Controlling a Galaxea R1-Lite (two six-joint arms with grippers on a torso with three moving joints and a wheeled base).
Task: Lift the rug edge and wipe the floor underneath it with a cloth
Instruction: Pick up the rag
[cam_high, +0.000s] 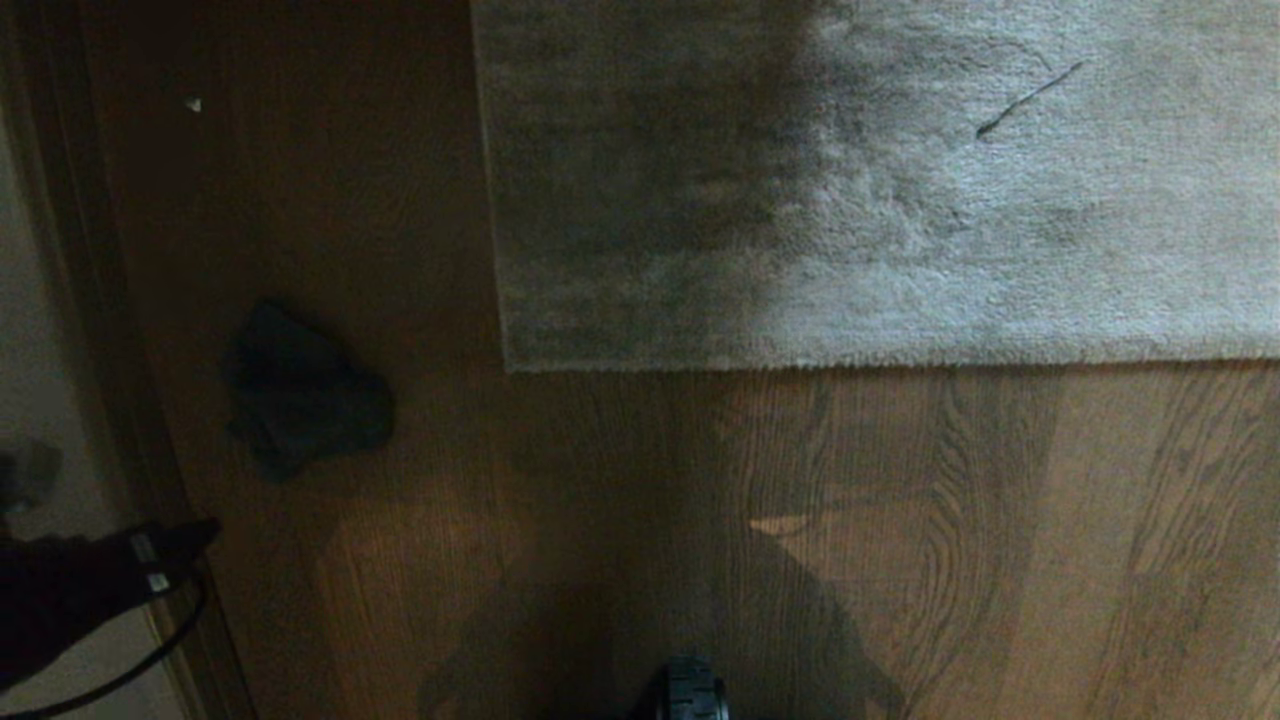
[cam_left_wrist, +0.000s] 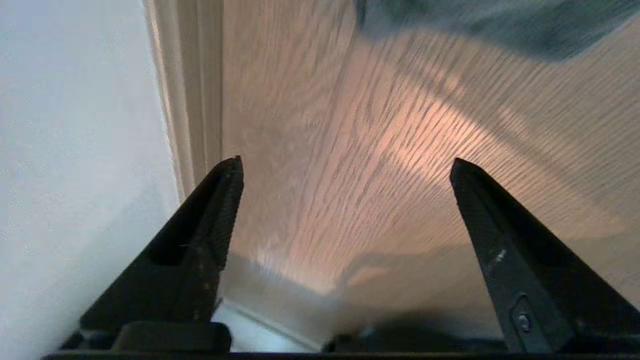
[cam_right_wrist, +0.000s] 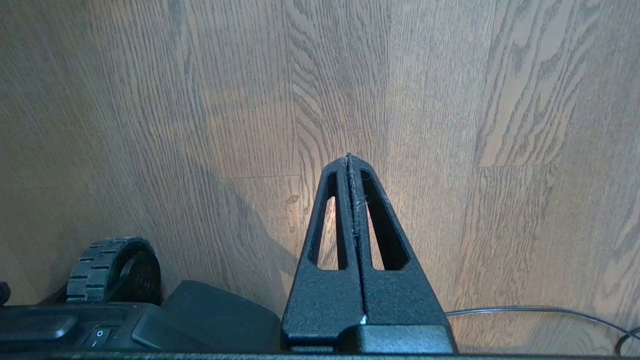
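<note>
Gaping wide, left fingers (cam_left_wrist: 227, 200) empty above floor (cam_left_wrist: 360, 165).

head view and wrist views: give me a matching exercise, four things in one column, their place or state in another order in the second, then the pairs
Things:
1. cloth
2. rug edge
3. left gripper
4. right gripper

Place or state:
A. fingers pressed together, over bare floor
B. lying flat, its corner on the planks
C. crumpled on the floor, to the left of the rug, held by nothing
D. fingers wide apart, empty, near the pale wall

Pairs: 1-C, 2-B, 3-D, 4-A
</note>
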